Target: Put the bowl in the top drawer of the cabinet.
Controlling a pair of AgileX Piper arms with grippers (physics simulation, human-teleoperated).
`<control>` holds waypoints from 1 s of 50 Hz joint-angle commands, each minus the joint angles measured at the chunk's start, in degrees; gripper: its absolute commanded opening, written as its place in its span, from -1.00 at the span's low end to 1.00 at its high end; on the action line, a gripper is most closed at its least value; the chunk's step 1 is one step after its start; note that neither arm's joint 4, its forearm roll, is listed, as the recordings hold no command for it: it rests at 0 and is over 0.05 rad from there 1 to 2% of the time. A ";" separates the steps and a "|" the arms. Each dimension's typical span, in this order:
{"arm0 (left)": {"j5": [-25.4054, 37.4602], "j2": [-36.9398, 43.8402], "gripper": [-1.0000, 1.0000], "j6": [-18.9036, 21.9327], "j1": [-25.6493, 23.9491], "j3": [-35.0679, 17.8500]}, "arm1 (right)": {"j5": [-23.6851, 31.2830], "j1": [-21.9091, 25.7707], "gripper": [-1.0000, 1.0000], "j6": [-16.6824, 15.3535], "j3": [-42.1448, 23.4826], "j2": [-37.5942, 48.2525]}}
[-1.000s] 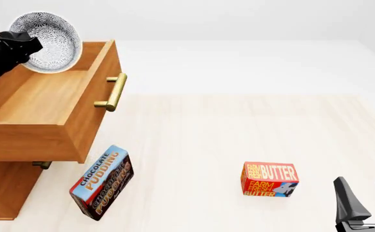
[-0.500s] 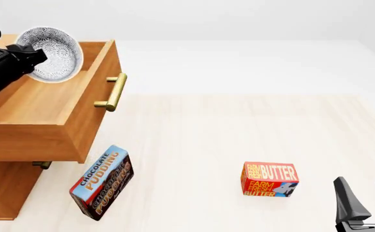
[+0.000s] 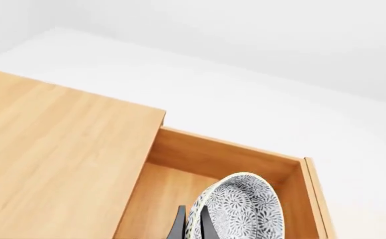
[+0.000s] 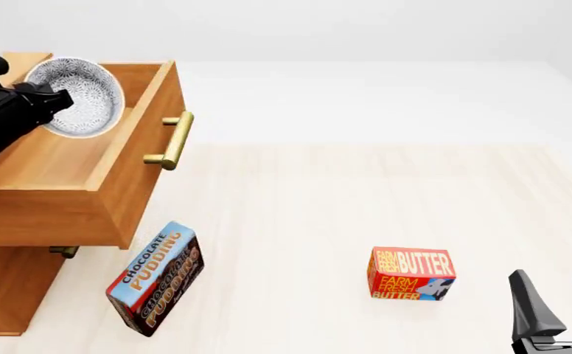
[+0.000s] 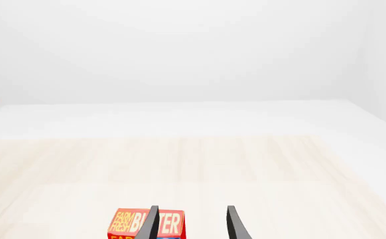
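The black left end effector (image 4: 58,99) is largely cut off at the frame edge; its fingers clamp the rim of the small white grey-blue-speckled ceramic bowl (image 4: 82,98), held tilted over the open light-brown wooden top drawer (image 4: 119,184) of the wooden cabinet (image 3: 53,149), at the tabletop's left edge. The right end effector (image 4: 562,295) shows only spread fingers, holding nothing. The pale wood tabletop (image 4: 365,192) meets plain white surroundings.
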 commanded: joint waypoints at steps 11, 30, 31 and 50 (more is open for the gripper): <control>-1.23 2.05 -1.00 0.63 1.13 0.58 | 0.00 -0.01 1.00 0.00 0.00 0.00; -1.83 3.28 -1.00 0.87 1.62 1.20 | 0.00 0.01 1.00 -0.01 0.00 0.01; -1.85 3.33 -1.00 0.86 1.58 1.18 | 0.00 -0.01 1.00 0.00 0.00 -0.02; -1.92 4.81 -1.00 1.44 3.00 1.24 | 0.00 0.00 1.00 0.00 0.00 -0.01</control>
